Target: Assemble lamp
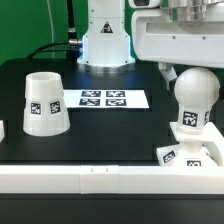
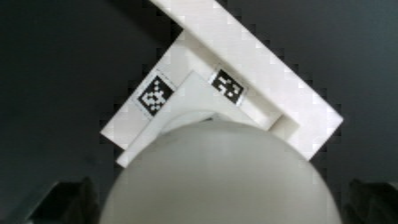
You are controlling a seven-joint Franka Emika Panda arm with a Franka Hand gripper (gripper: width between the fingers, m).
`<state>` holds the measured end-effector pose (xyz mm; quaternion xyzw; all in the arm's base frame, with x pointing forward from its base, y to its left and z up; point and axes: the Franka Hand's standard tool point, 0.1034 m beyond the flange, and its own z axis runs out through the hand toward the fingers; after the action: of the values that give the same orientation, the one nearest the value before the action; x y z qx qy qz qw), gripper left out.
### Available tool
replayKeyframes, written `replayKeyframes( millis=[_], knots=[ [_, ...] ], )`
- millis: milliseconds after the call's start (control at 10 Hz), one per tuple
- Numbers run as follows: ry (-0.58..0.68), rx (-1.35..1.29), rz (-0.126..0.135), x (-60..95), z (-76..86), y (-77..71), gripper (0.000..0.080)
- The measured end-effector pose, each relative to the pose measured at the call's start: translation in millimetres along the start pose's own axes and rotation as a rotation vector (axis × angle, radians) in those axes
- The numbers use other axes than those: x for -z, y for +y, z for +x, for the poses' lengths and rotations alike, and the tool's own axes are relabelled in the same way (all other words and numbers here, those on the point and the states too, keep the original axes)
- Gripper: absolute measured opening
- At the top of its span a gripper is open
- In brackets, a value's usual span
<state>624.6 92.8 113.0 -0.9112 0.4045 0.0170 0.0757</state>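
The tool [image 2: 217, 198] is open. Its dark fingers [image 2: 68, 200] stand either side of the round bulb [image 1: 195, 95] without visibly touching it. The bulb stands upright, its neck planted in the flat square base [image 1: 190, 152], which sits near the worktop [image 1: 120, 130] corner at the front of the exterior view's right, against the white border bar [image 1: 110, 180]. So bulb and base look joined, though I cannot tell whether the neck is fully seated. The tapered shade [image 1: 45, 103] stands alone, well apart near the edge at the exterior view's left, left of the marker board [image 1: 103, 98]. Fitting it over the bulb is still to be done, once the bulb is secure in the base.
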Motion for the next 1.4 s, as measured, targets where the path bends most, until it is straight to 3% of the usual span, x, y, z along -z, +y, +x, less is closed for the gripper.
replayKeyframes(
  millis=[500,600,1000,1400],
  knots=[
    [0.003,0.351,-0.006,-0.1,0.6,0.7,0.0698],
    [0.024,0.502,-0.042,0.0,1.4,1.9,0.0698],
    [0.026,0.763,-0.053,0.5,-1.6,-1.2,0.0698],
    [0.027,1.122,-0.091,-0.4,-6.0,-3.8,0.0698]
  ],
)
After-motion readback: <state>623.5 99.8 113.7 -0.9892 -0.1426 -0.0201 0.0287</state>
